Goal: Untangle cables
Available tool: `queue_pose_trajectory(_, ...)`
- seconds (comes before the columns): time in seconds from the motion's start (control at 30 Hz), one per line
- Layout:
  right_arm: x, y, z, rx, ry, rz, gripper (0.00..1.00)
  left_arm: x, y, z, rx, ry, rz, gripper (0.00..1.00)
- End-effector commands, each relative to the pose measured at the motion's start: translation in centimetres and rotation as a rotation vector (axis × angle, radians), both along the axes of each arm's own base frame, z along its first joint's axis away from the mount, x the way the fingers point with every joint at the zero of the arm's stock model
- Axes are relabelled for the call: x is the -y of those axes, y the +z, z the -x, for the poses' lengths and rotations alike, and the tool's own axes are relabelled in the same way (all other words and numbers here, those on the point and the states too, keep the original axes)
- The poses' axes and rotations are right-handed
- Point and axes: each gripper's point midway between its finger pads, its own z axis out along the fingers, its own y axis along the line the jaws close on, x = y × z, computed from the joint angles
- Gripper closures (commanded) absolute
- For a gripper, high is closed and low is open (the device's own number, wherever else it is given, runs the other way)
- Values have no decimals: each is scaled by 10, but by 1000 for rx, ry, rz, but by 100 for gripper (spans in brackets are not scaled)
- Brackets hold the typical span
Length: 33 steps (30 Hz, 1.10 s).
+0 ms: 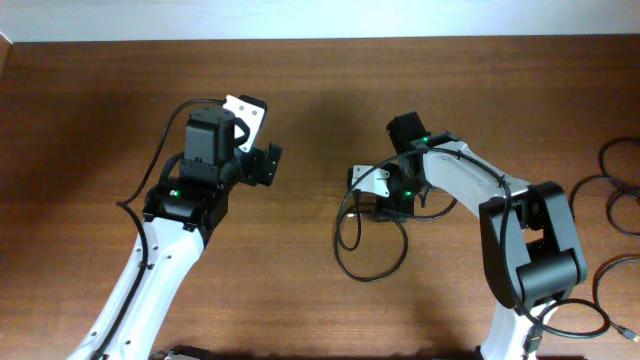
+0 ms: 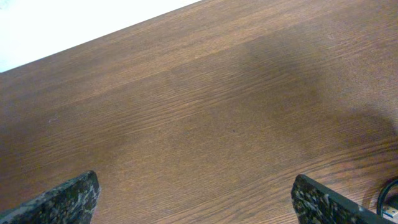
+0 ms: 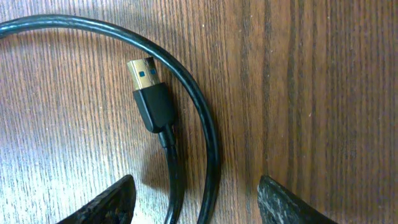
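Observation:
A thin black cable (image 1: 372, 262) lies in a loop on the wooden table at the centre. My right gripper (image 1: 366, 186) hangs over the top of that loop. In the right wrist view the gripper (image 3: 196, 208) is open; two strands of the cable (image 3: 208, 134) run between its fingers, neither pinched. The cable's USB plug (image 3: 149, 93) with a gold tip lies inside the curve. My left gripper (image 1: 264, 160) is open and empty to the left of the loop, over bare wood (image 2: 199, 208). A bit of black cable (image 2: 388, 198) shows at the lower right edge of its view.
More black cables lie coiled at the table's right edge (image 1: 622, 180) and at the lower right (image 1: 618, 283). The table's far edge meets a white wall (image 1: 320, 20). The right arm's elbow (image 1: 530, 240) stands between the centre loop and the right-hand coils.

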Motion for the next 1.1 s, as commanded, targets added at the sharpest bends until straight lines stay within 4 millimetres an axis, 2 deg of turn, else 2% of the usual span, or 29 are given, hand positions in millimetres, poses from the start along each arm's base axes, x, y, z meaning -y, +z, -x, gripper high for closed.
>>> queue_pose_trajectory(0.0, 17, -32, 18, -94, -22, 83, 38, 1, 2, -3, 4, -12, -2, 1)
queue_pose_trajectory(0.1, 30, -37, 16, -75, -30, 165, 38, 1, 2, -3, 5, -12, -2, 1)
queue_pose_trajectory(0.17, 61, -40, 15, -51, -49, 342, 37, 1, 2, -3, 5, -12, -2, 1)
queue_pose_trajectory(0.27, 71, -42, 15, -63, -72, 350, 34, 1, 2, -3, 4, -13, -2, 1)
queue_pose_trajectory(0.33, 84, -51, 27, -107, -107, 335, 34, 1, 2, -3, 5, -12, -2, 1)
queue_pose_trajectory(0.43, 86, -61, 37, -130, -127, 301, 35, 1, 2, -3, 5, -13, -2, 1)
queue_pose_trajectory(0.47, 83, -61, 36, -131, -127, 286, 62, 1, 2, -3, 5, -13, -2, 1)
queue_pose_trajectory(0.5, 81, -60, 37, -134, -127, 274, 81, 1, 2, -3, 5, -13, -1, 1)
queue_pose_trajectory(0.53, 79, -60, 37, -138, -127, 259, 87, 1, 2, -3, 5, -12, -1, 1)
queue_pose_trajectory(0.6, 75, -59, 38, -144, -127, 237, 90, 1, 2, -3, 5, -13, -1, 1)
queue_pose_trajectory(0.63, 73, -59, 38, -148, -127, 226, 96, 1, 2, -3, 5, -13, -1, 1)
queue_pose_trajectory(0.77, 51, -50, 37, -171, -127, 101, 96, 1, 2, -3, 5, -13, -1, 1)
queue_pose_trajectory(0.83, 32, -24, 23, -158, -126, 1, 96, 1, 4, -4, 12, -12, 0, 1)
queue_pose_trajectory(0.9, 17, 19, 5, -123, -123, -79, 96, 1, 4, -4, 15, -13, 1, 1)
queue_pose_trajectory(0.93, 13, 55, -10, -80, -120, -94, 96, 1, 5, -5, 18, -13, 2, 1)
queue_pose_trajectory(0.97, 10, 78, -21, -42, -117, -110, 96, 1, 5, -5, 19, -12, 2, 1)
queue_pose_trajectory(1.0, 4, 115, -40, 35, -111, -146, 96, 1, 5, -5, 19, -13, 2, 1)
queue_pose_trajectory(1.03, 3, 140, -54, 97, -109, -150, 96, 1, 5, -5, 19, -13, 2, 1)
queue_pose_trajectory(1.07, 26, 152, -76, 184, -199, -11, 96, 1, 5, -5, 18, -13, 2, 1)
